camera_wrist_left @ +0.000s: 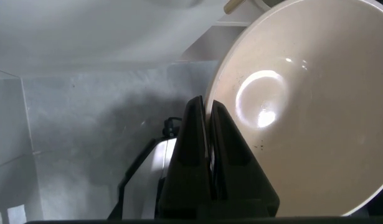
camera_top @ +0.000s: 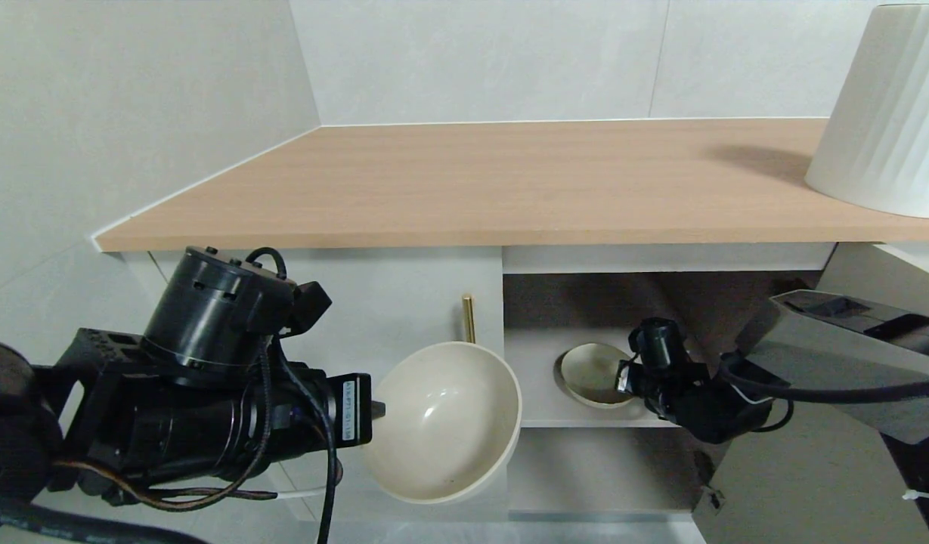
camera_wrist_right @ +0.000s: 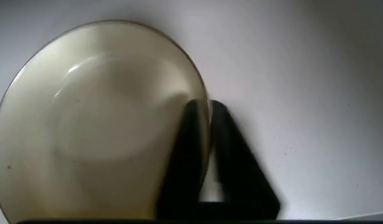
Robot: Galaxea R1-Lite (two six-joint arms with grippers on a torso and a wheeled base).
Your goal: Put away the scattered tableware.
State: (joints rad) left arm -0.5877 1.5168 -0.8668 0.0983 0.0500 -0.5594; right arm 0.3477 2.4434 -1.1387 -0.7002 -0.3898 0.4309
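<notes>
A small white label (camera_top: 348,410) on the left gripper (camera_top: 379,410) bears print too fine to read; no other text, number or sign is legible.

I saw a wooden countertop (camera_top: 464,189) against a pale tiled wall (camera_top: 479,53), with a ribbed white lampshade (camera_top: 887,113) standing at its right end.

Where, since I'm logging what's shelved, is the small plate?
Head view, right of centre: the small plate is on the cabinet shelf, rim in the jaws of the right gripper.
</notes>
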